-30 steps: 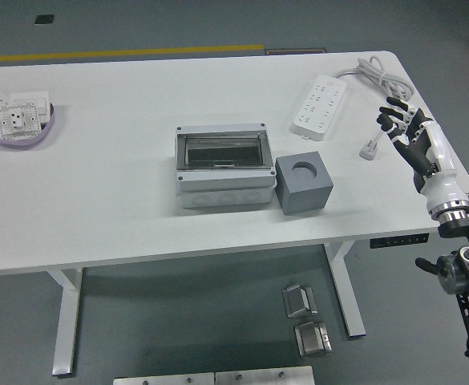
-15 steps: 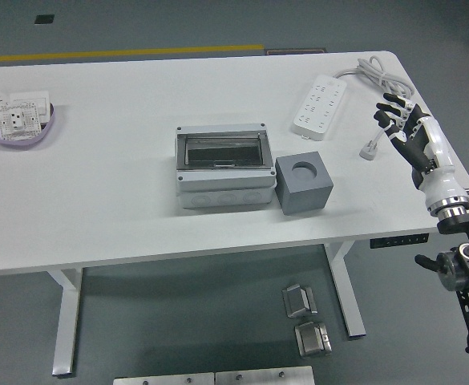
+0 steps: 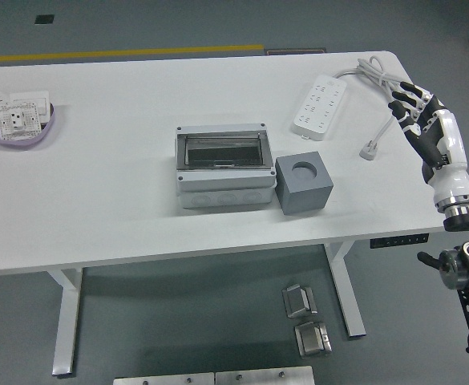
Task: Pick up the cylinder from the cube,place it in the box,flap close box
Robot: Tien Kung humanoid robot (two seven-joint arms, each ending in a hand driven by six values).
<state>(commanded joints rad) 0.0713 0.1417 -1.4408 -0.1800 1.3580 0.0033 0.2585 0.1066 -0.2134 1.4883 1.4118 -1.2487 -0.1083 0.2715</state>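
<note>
One white table point(image 3: 98, 208) is seen, filling most of the view, and on it one grey box point(image 3: 222, 167) is set near the middle, its clear flap lying shut over the top. One grey cube point(image 3: 304, 184) is placed just beside the box on its right, touching or nearly touching it; a round recess is shown in the cube's top face, and no cylinder can be made out in it — whether the cylinder lies inside the box cannot be told through the flap. One white power strip point(image 3: 322, 106) is laid toward the far right corner, with one cable running off to the table's edge and one plug point(image 3: 369, 150) resting near the right edge. At the far left one purple tray point(image 3: 26, 135) is seen, carrying a small number of white socket plates — the exact count cannot be told.

One robot hand is in view: the right hand point(image 3: 428, 128), raised at the table's right edge, its fingers loosely spread and nothing held in them. The left hand is not in view.

Compared with the frame a second earlier, the right hand has been shifted outward to the right and slightly farther up, away from the plug. The box, cube, power strip and tray are unchanged in position.
</note>
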